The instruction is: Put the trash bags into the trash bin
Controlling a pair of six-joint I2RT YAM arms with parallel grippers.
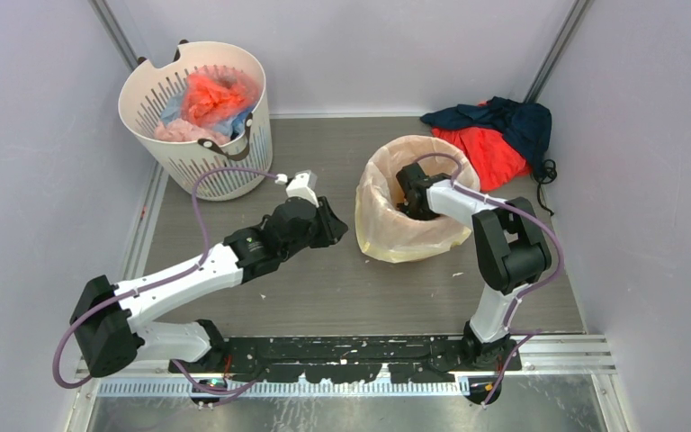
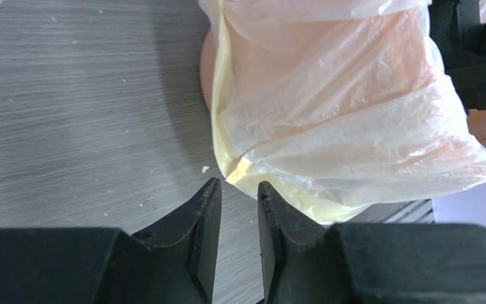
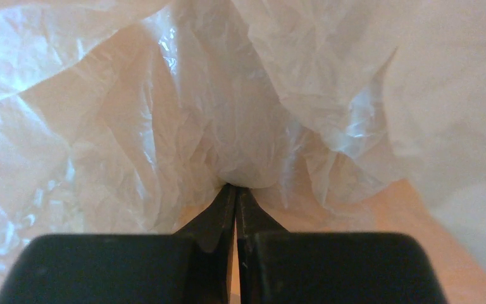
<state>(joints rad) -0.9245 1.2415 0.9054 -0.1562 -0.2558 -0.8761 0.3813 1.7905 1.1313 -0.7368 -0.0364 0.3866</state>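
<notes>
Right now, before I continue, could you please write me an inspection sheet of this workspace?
Surface: grey wood-grain table, white crumbs scattered.
Job's things: trash bag lines the trash bin, film draped over the rim and down the outside.
Clutter: white slotted basket holding plastic bundles, far left; cloth heap, far right.
Grippers: left gripper beside the bag, jaws slightly apart, holding nothing; right gripper inside the bin, jaws shut against film.
Cables: purple cable along each arm, looping free.
Surroundings: pale walls, metal frame posts.
</notes>
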